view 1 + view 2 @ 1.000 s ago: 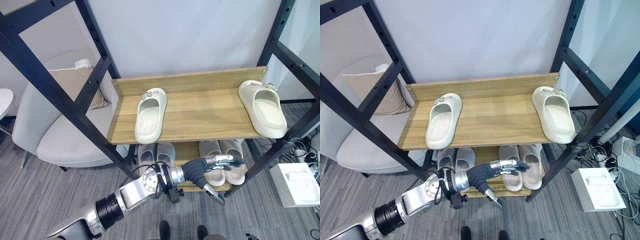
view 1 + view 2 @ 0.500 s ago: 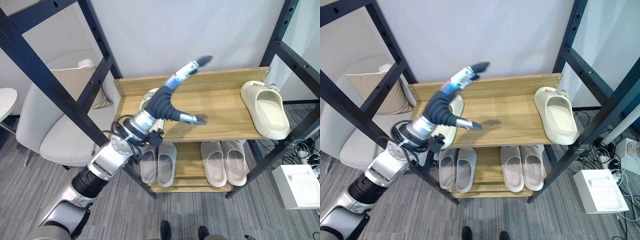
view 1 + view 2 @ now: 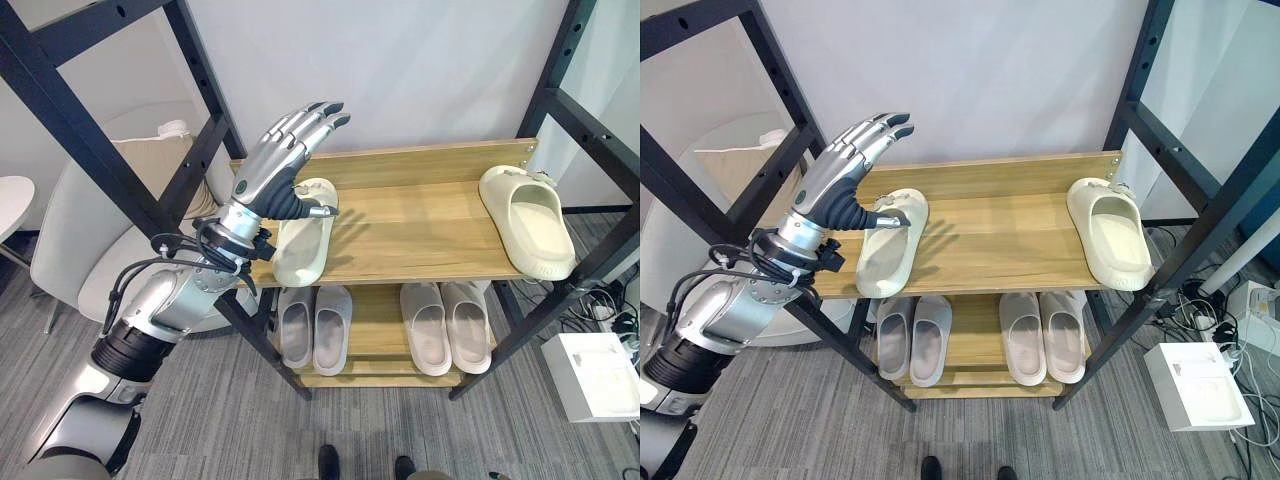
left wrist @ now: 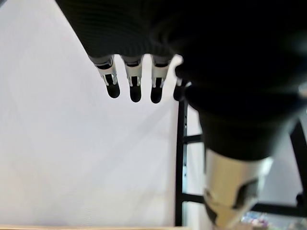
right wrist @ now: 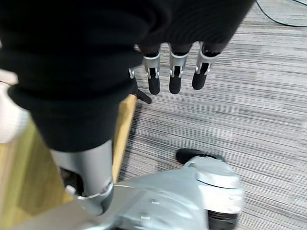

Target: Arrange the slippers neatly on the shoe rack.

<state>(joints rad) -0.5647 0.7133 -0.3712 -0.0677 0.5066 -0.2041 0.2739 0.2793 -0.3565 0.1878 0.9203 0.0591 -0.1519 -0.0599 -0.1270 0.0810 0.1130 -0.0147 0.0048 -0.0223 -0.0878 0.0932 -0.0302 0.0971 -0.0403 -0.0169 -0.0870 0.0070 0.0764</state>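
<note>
Cream slippers sit on shoe rack [image 3: 400, 235] top shelf, well apart: left slipper [image 3: 303, 240], right slipper [image 3: 527, 217]. Left robot hand [image 3: 278, 165] raised above left slipper, fingers straight, holding nothing. Right robot hand [image 5: 173, 76] over floor, fingers straight. Two grey pairs [image 3: 380, 322] on lower shelf.

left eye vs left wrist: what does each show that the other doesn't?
Left eye alone: the shoe rack with two cream slippers on its top shelf, one by the left hand's thumb, one at the right end, two grey pairs below, plus an armchair. Left wrist alone: a close look along the straight fingers toward the white wall. Both: the open left hand, holding nothing, and the black frame.
</note>
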